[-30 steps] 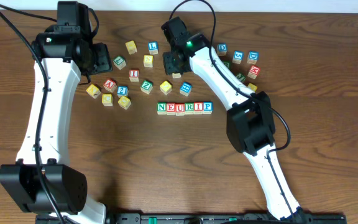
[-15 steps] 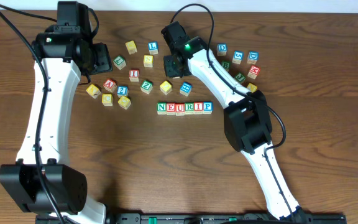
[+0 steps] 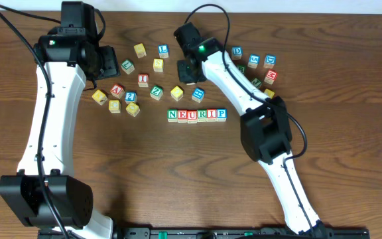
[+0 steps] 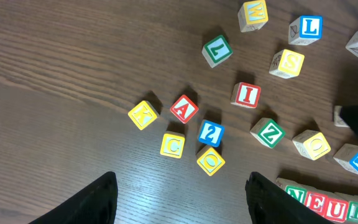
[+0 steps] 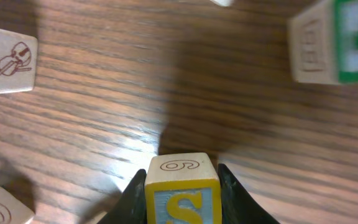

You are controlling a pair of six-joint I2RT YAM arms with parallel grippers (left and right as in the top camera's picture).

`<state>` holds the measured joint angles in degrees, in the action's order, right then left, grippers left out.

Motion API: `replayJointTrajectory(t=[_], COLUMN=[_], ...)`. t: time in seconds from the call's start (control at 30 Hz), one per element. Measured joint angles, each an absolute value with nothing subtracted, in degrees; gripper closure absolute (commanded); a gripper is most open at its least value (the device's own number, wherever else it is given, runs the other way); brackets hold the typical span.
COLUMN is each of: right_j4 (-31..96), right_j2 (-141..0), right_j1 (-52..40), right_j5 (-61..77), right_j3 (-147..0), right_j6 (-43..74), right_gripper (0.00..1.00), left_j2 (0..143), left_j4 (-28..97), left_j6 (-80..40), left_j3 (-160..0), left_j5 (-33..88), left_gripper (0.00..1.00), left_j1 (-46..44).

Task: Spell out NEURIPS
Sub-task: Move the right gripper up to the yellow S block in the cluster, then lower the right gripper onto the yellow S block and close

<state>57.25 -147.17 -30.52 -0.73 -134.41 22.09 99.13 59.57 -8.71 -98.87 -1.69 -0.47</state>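
Wooden and small, the cube with a yellow S (image 5: pixel 180 186) is clamped between the fingers of the right end effector (image 5: pixel 182 202), just on the far side of the row of wooden letter cubes reading NEURIP (image 3: pixel 197 115). We fear it may turn in the grip, or push the blue P cube (image 3: pixel 221 114) when set down at the right end. The left end effector (image 4: pixel 182 202) hangs released, empty.

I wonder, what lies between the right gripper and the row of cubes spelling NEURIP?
The overhead view shows two loose cubes there: a yellow cube and a blue-lettered cube. The right gripper grips an S cube.
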Motion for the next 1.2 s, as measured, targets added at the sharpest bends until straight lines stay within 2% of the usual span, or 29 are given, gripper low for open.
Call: replayJointTrajectory(t=[0.17,0.47,0.7,0.93,1.2], right_j4=[62.7,80.1,92.6,87.7,74.4], right_j2=[-140.1,-117.3,-115.7,-116.8,-117.5], right_j1=[-29.3,-27.6,-26.5,-26.2,-26.2], right_j5=[-1.4,-5.2,-6.5,-7.4,-7.5], right_j3=[-134.4,-136.3,-135.5,-122.7,-104.4], right_j6=[21.4,20.1,19.9,21.0,23.5], right_gripper=[0.86,0.86,0.85,0.85,0.85], left_j2=[99.1,99.1,99.1,99.1,99.1], left_j4=[59.6,59.6,59.6,59.6,59.6], left_j6=[-8.7,-8.7,-8.7,-8.7,-8.7], left_j3=[-98.9,-98.9,-98.9,-98.9,-98.9], left_j5=[-1.7,-1.7,-1.7,-1.7,-1.7], left_gripper=[0.34,0.34,0.34,0.34,0.34], left_j1=[-0.5,-0.5,-0.5,-0.5,-0.5])
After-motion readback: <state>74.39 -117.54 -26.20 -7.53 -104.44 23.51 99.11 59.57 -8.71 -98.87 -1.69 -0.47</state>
